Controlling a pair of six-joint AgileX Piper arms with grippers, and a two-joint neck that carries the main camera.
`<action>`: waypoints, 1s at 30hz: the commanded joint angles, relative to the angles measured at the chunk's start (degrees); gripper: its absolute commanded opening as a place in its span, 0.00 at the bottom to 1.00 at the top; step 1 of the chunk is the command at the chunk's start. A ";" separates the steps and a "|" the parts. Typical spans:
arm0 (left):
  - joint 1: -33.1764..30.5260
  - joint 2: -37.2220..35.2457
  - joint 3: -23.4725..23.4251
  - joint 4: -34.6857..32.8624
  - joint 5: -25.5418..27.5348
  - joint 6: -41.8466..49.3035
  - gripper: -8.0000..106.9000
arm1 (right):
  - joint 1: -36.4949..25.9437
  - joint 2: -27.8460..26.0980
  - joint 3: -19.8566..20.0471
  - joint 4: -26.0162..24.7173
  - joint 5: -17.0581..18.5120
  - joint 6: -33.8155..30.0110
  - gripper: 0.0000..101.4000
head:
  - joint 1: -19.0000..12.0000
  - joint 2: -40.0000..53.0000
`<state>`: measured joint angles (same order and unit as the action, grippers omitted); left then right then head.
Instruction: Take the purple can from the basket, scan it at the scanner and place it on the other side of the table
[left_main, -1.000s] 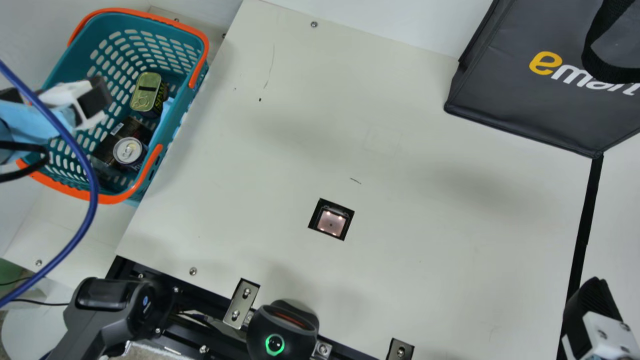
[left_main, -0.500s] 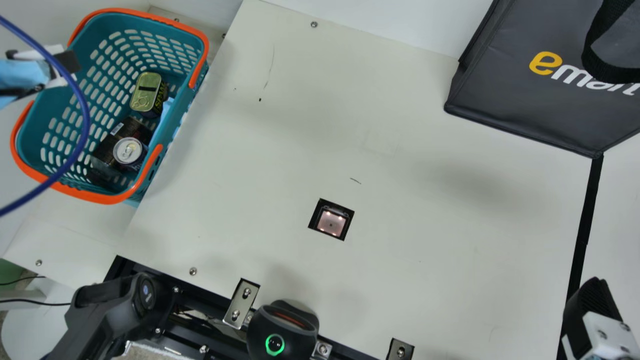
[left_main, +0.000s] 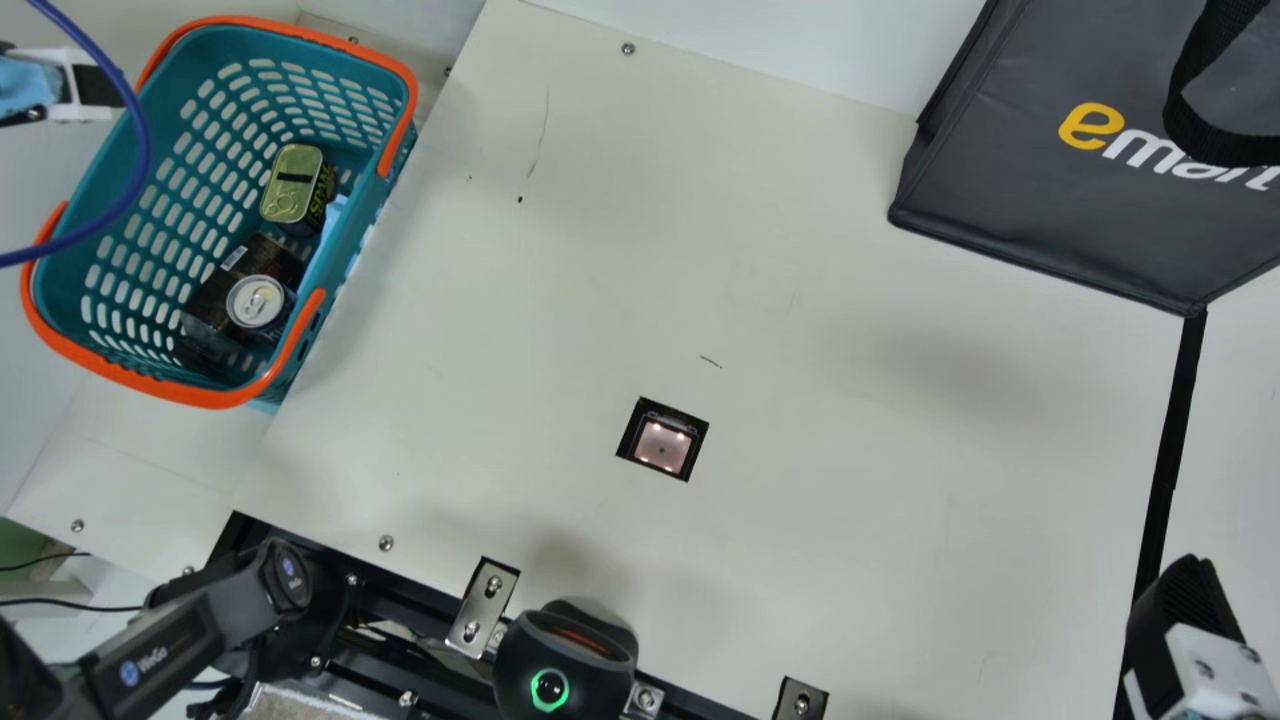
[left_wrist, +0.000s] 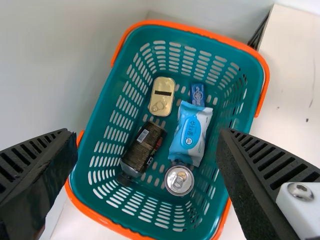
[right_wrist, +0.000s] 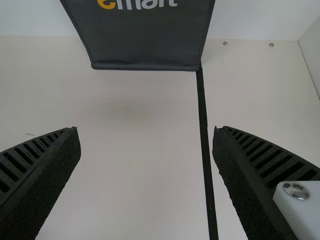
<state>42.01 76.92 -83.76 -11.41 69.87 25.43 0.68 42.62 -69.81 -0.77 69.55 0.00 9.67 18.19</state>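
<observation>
While the purple can stands upright in the basket, ring-pull end up, the pick has yet to be made. Its lid shows plainly, with a blue-and-white packet close by its rim and a dark box just beside; the gold-lidded tin sits farther along.

What has changed is the left gripper: over the last second it has drawn back across the basket to the outer rim in the main view, its fingers wide apart with nothing between them. The can hasn't shifted. That retreat uncovers more of the basket, which probably helps line up a descent, though the gripper will likely have to come back over the can, and the packet could snag a finger.

Out on the bench, the scanner shows its lit window, well apart from the basket. Beyond it, on the far side, the right gripper is open too, holding nothing, in the same spot as before.
</observation>
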 joint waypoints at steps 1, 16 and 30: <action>-0.52 2.24 -0.26 0.20 0.03 0.77 0.85 | 0.00 0.00 0.00 0.00 0.00 0.00 0.94 | -1.75 0.23; -4.76 13.91 -2.43 1.74 -0.55 1.20 0.85 | 0.00 0.00 0.00 0.00 0.00 0.00 0.94 | -1.75 0.23; -6.67 19.42 1.38 2.70 -5.09 -1.26 0.85 | 0.00 0.00 0.00 0.00 0.00 0.00 0.94 | -1.75 0.23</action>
<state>35.41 96.12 -82.79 -8.78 65.10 24.36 0.68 42.62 -69.81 -0.77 69.55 0.00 9.58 18.19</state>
